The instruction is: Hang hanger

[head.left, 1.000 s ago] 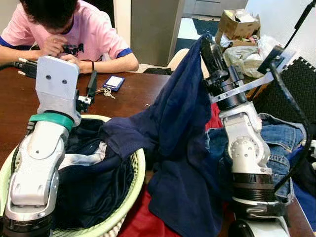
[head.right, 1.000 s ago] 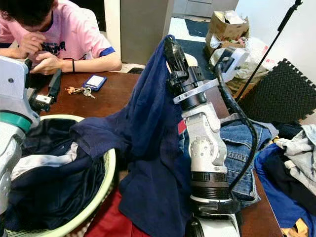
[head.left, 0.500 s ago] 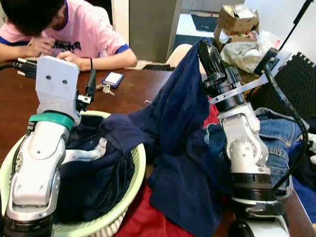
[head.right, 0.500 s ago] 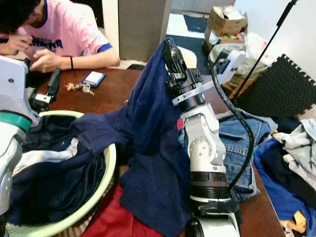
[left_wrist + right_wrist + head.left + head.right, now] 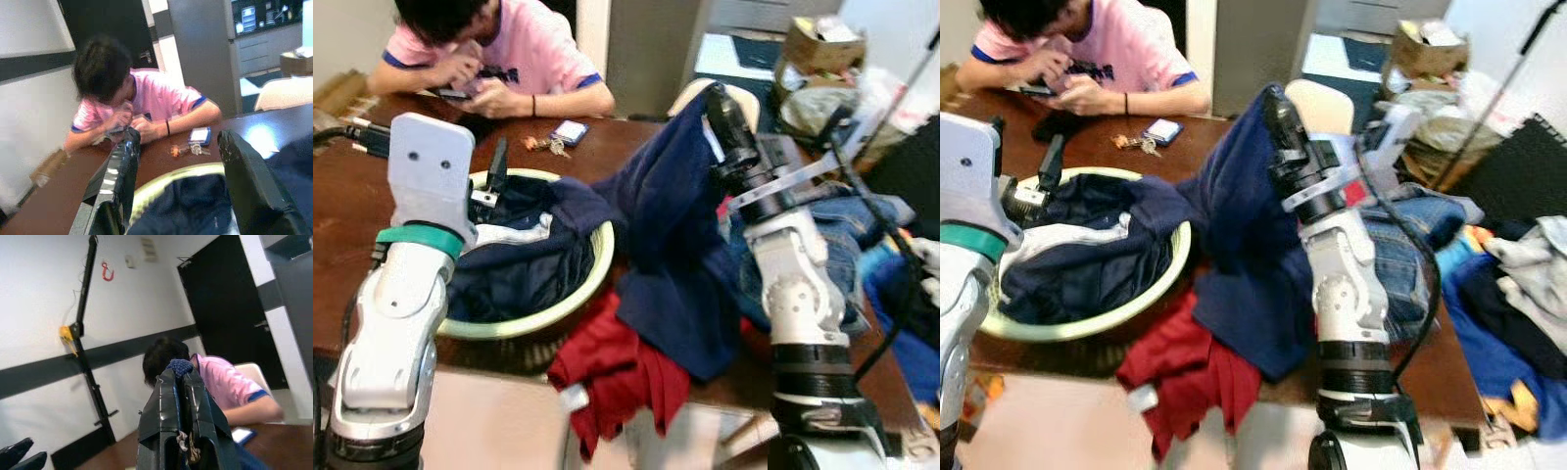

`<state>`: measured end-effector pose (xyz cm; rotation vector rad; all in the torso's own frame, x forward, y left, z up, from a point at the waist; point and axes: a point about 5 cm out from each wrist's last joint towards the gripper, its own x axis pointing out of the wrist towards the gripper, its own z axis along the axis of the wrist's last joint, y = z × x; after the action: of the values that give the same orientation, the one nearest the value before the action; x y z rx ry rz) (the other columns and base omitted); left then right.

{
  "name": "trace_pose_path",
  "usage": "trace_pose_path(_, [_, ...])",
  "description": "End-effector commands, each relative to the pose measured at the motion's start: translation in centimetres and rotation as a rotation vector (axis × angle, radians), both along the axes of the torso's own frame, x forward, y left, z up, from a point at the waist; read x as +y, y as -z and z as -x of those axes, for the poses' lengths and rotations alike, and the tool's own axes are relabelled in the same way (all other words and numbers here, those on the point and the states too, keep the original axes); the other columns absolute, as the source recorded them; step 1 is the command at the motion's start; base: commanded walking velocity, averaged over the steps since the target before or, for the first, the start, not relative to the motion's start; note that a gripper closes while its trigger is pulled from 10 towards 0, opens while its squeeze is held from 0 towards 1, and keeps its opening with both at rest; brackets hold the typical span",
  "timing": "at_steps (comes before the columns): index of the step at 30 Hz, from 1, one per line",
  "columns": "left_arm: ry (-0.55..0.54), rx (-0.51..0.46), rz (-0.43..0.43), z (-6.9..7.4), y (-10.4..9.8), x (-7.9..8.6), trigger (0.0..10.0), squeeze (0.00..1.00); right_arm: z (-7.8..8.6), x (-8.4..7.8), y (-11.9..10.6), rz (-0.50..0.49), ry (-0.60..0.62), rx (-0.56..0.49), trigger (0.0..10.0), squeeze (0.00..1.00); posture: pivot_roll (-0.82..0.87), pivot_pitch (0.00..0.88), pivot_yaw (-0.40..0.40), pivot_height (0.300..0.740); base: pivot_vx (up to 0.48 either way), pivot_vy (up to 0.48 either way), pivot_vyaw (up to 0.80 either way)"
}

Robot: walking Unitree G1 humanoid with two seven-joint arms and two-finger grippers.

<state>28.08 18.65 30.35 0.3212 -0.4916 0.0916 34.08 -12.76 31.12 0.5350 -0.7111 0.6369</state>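
**Right end effector lifts a navy garment over the table**

At the near table edge a red cloth spills over the side. Beside it, toward the left edge, a pale green laundry basket holds dark clothing with a white stripe. The left end effector hovers above the basket's far rim, its two black fingers spread apart with nothing between them. Near the middle of the table the right end effector is raised, its fingers pressed together on a fold of a navy garment that drapes down onto the red cloth and the basket's rim. Blue jeans lie toward the right edge. Farther back, keys and a small blue card rest on the wood. At the far edge a person in a pink shirt bends over something held in both hands.
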Motion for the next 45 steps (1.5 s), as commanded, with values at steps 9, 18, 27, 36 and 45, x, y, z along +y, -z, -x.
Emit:
trace_pose_path(9, [-0.004,-0.002,-0.006,0.1,0.0,0.0,10.0,0.0,0.1,0.3,-0.1,0.009,0.003,-0.013,10.0,0.0,0.21,0.078,-0.027,0.74,-0.41,0.0,0.0])
trace_pose_path(18, [0.004,0.002,-0.008,-0.1,0.1,-0.2,10.0,0.0,0.5,-1.3,-5.1,0.011,0.124,-0.195,10.0,0.0,0.21,0.072,-0.018,0.74,-0.398,0.0,0.0])
trace_pose_path(27, [0.012,0.01,-0.005,-0.1,0.4,-0.3,10.0,0.0,5.8,-9.0,-15.9,-0.297,0.433,-0.585,10.0,0.0,0.2,0.072,-0.019,0.74,-0.391,0.0,0.0])
trace_pose_path(36, [0.032,0.022,0.0,-0.5,0.6,-0.6,10.0,0.0,2.2,-6.2,-11.5,0.043,0.485,-0.401,10.0,0.0,0.17,0.077,-0.015,0.74,-0.212,0.0,0.0])
trace_pose_path(45, [0.036,0.076,0.027,-0.8,1.5,-0.8,10.0,0.0,-2.1,-0.9,0.8,0.375,0.316,0.016,10.0,0.0,0.16,0.089,-0.031,0.74,0.0,0.0,0.0])
